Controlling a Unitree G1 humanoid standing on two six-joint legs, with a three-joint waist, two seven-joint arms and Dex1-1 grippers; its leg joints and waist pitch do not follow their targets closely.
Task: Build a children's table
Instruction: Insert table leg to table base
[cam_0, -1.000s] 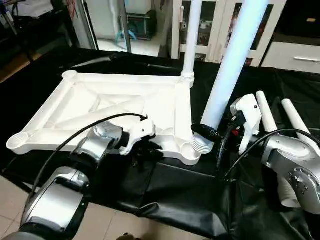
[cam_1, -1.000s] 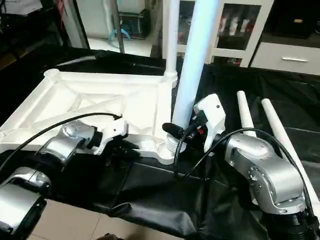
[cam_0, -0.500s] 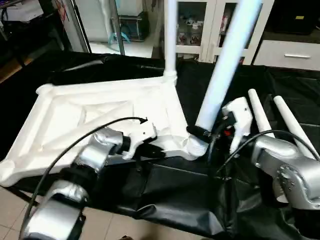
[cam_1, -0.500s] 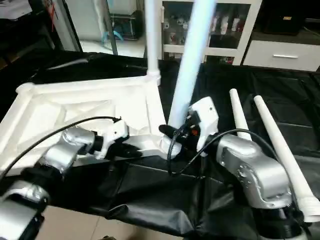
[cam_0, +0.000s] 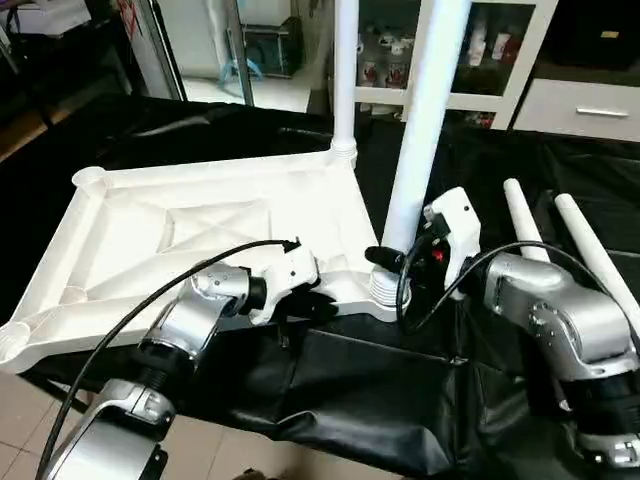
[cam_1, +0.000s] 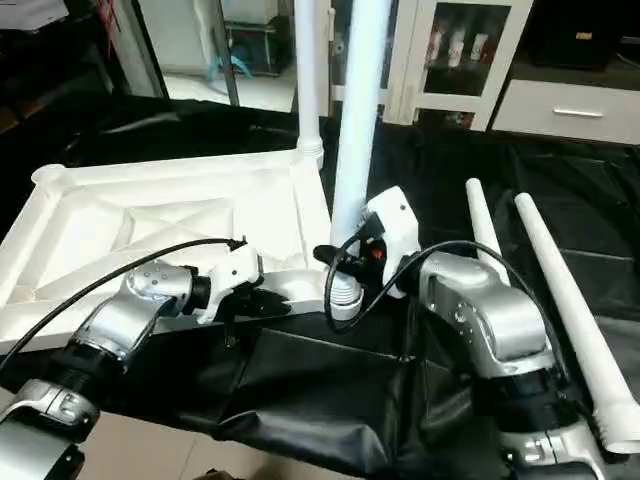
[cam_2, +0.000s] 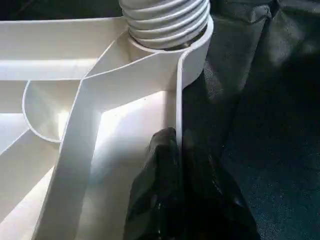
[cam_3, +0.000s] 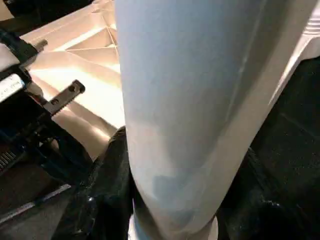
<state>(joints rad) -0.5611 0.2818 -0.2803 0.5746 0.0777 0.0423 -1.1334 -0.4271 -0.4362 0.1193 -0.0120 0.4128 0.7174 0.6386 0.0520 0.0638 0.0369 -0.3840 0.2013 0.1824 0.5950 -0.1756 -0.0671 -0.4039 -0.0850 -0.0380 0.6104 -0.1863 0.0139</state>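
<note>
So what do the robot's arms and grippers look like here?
Both forearms are shiny silver, rounded metal segments. Each wrist carries a white plastic housing, the left gripper and right gripper have black fingers. A thin black cable loops from the left forearm to its white housing, another black cable arcs over the right forearm. Small red parts show beside the right housing.

Your left gripper (cam_0: 318, 303) is pinched closed, its silver forearm reaching forward and inward from the lower left. Your right gripper (cam_0: 392, 262) is closed, its fingers pointing leftward, forearm bent in from the right
</note>
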